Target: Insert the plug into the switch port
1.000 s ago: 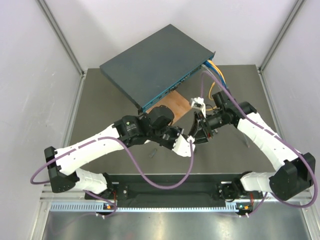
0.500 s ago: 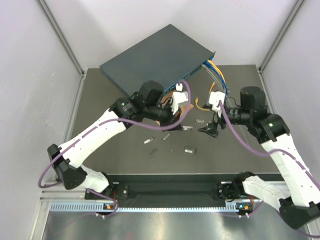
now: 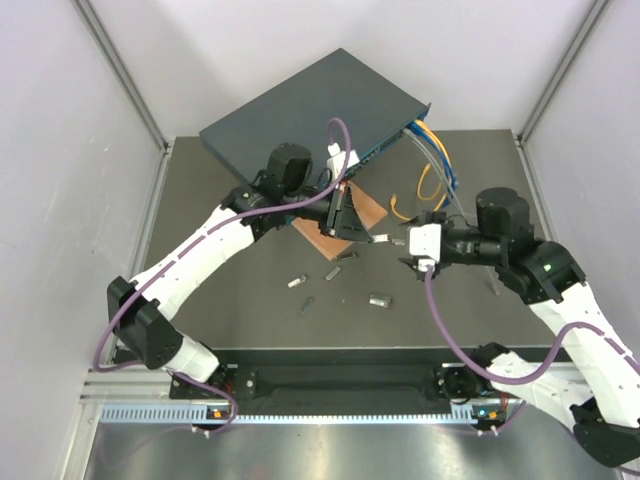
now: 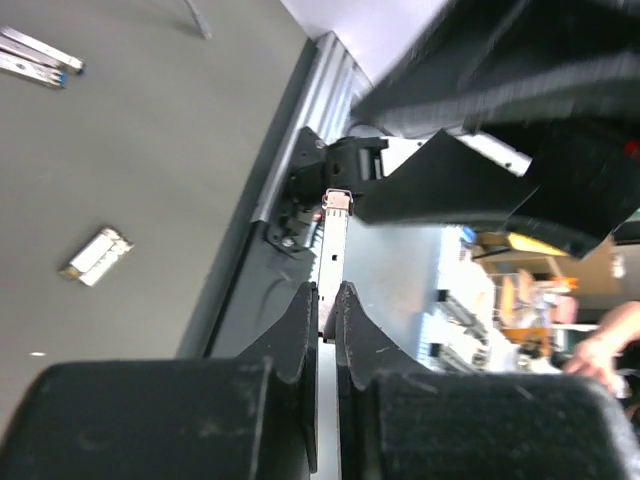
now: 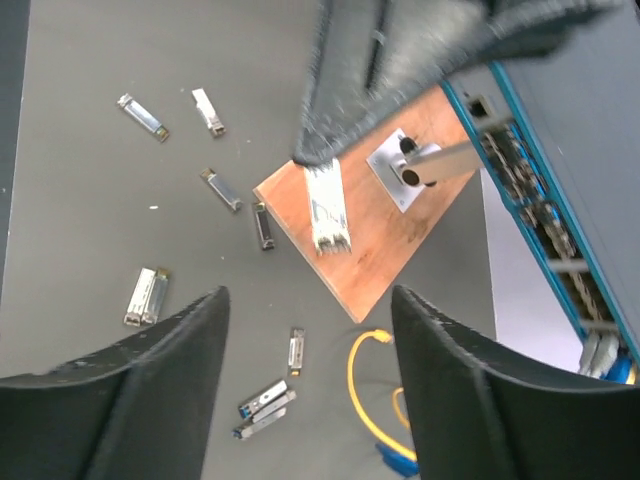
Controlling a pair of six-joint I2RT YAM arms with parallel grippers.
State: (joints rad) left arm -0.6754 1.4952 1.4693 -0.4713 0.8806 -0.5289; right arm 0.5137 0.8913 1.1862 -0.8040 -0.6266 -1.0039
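Observation:
The switch (image 3: 310, 120) is a dark blue-grey box at the back, its teal socket face (image 5: 545, 215) turned toward the arms. My left gripper (image 3: 357, 230) hovers over the brown wooden square (image 3: 372, 208) just in front of that face. It is shut on a thin silver plug (image 4: 334, 240), which sticks out past the fingertips (image 4: 303, 310). The plug also shows in the right wrist view (image 5: 328, 205), below the dark left fingers. My right gripper (image 3: 410, 256) is wide open and empty, a little right of the plug, with its fingers (image 5: 150, 390) above the table.
Several loose silver plugs (image 3: 335, 270) lie on the dark table in front of the wooden square, and more show in the right wrist view (image 5: 262, 405). A yellow cable (image 5: 365, 385) and blue cables (image 3: 440, 160) run from the switch's right end. Frame posts stand at the back corners.
A second ago the two grippers were close together mid-table. The left arm has swung back toward the switch face with the plug. The right gripper has drawn off to the right.

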